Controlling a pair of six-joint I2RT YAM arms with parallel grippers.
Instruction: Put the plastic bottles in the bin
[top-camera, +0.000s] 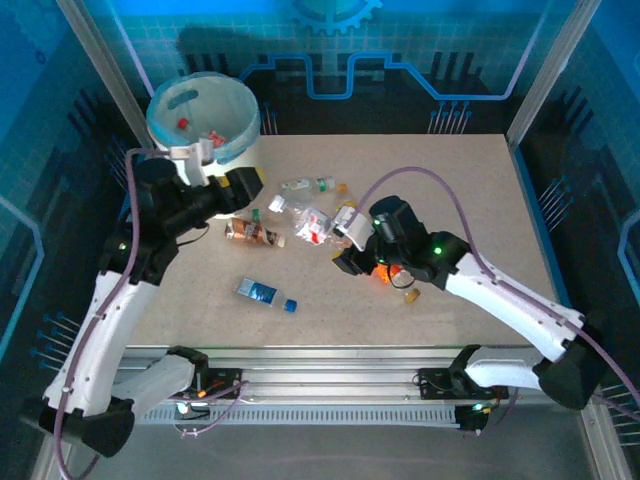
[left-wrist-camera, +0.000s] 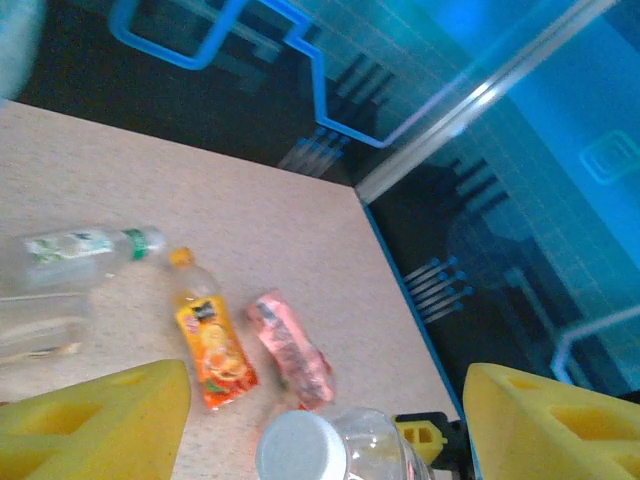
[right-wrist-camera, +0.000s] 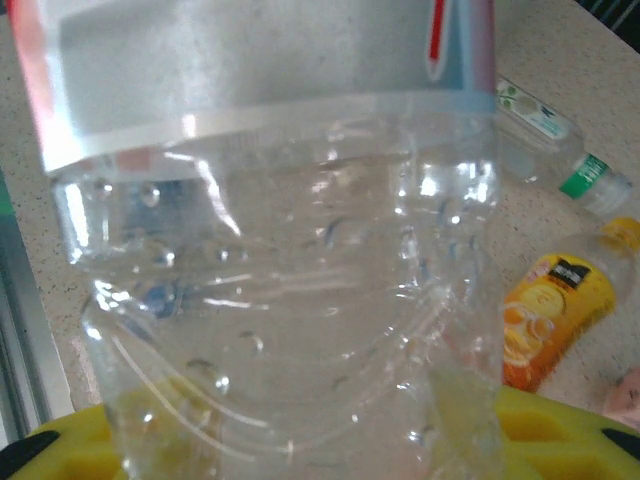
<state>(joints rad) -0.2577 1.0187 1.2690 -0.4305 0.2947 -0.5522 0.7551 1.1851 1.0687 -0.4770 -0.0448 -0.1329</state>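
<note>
While the clear red-labelled bottle is held up above the table, well apart from the bin, the right gripper has its yellow pads against it. The left gripper gapes wide, empty.

The left gripper is seen with its yellow foam fingers spread wide, a white-capped clear bottle framed between them. On the desk an orange-labelled bottle and a pink-labelled bottle are laid side by side, with a green-capped clear bottle to their left.
</note>
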